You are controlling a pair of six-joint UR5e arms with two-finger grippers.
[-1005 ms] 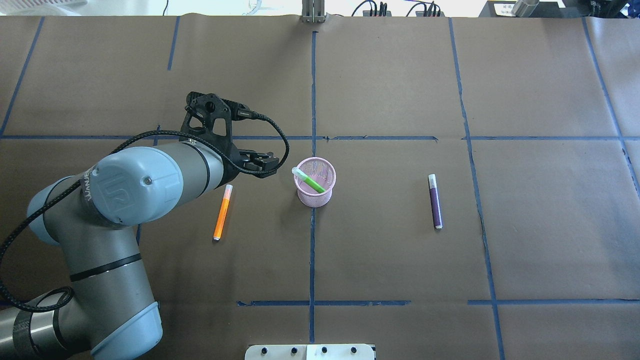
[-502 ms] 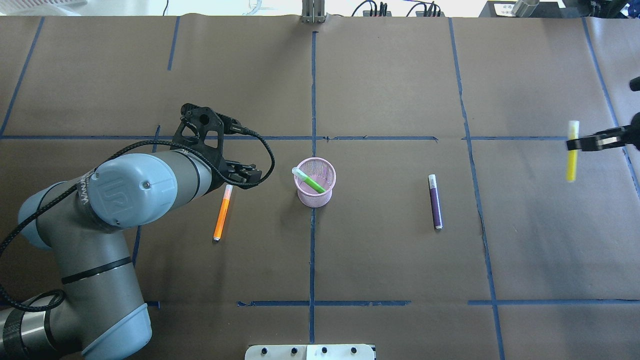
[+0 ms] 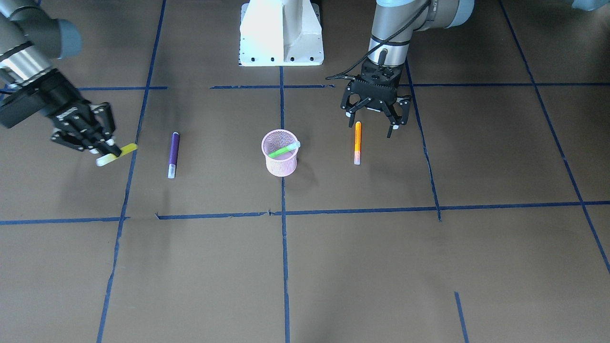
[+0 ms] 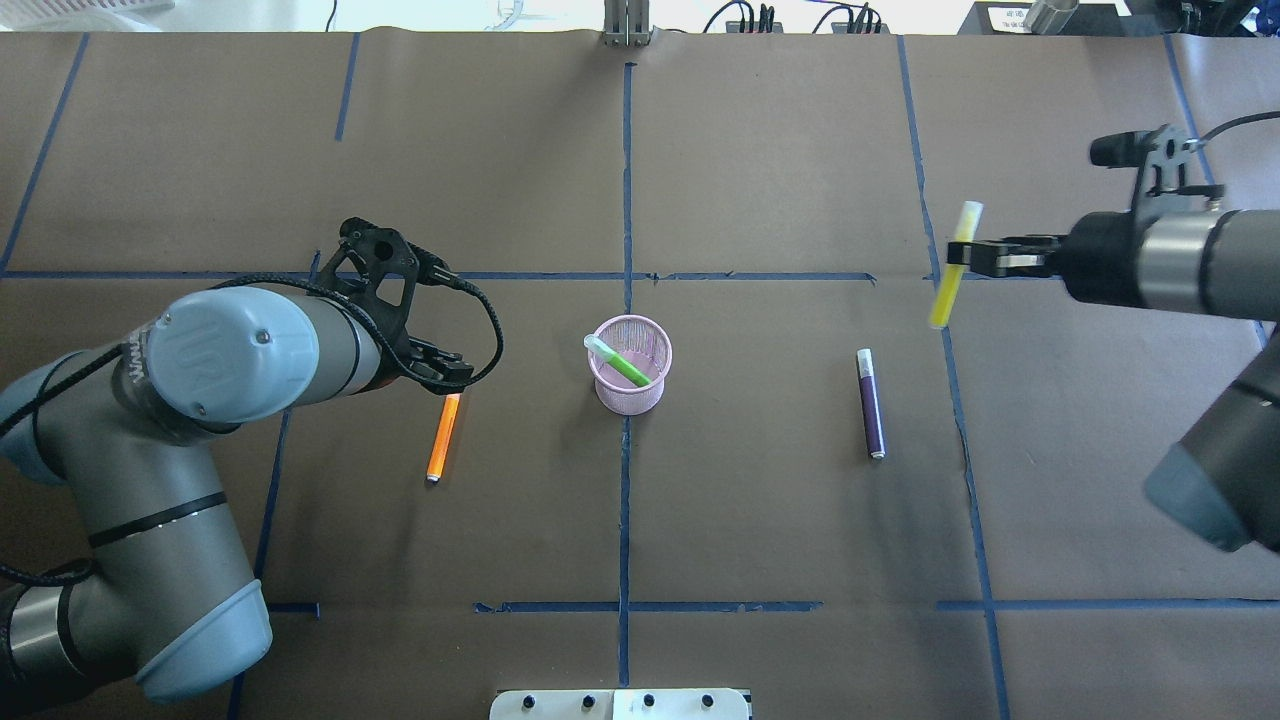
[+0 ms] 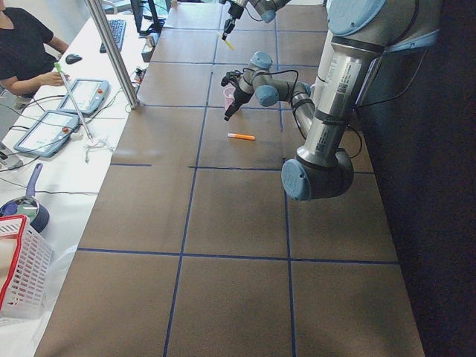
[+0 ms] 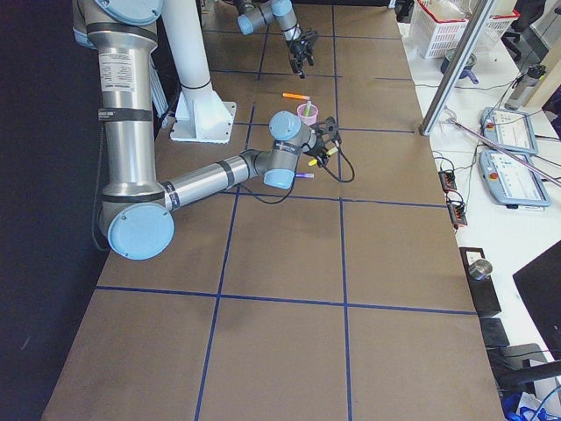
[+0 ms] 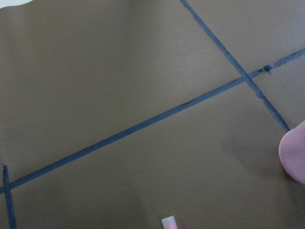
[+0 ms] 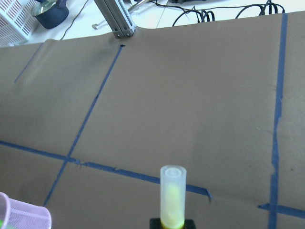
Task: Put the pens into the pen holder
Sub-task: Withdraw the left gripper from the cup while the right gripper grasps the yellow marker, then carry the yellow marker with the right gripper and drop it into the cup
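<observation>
We see the pink wire-mesh pen holder (image 4: 628, 398) standing upright at the middle of the counter (image 4: 780, 520). A bright green pen (image 4: 628, 368) leans inside it, its pale cap end resting up on the rim toward the robot's left.

The orange pen (image 4: 441, 445) lies flat on the counter to the holder's left. Its long axis runs away from the robot, with the pale cap at the far end. The left hand (image 3: 372, 127) hangs over this pen with its fingers spread wide, holding nothing.

The purple pen (image 4: 871, 403) lies flat to the holder's right, roughly parallel, and its pale cap is also at the far end. Farther right, the right hand (image 4: 968, 258) is clamped on a yellow pen (image 4: 943, 300). That pen is held clear of the counter, slightly tilted, with its translucent cap pointing away from the robot.
</observation>
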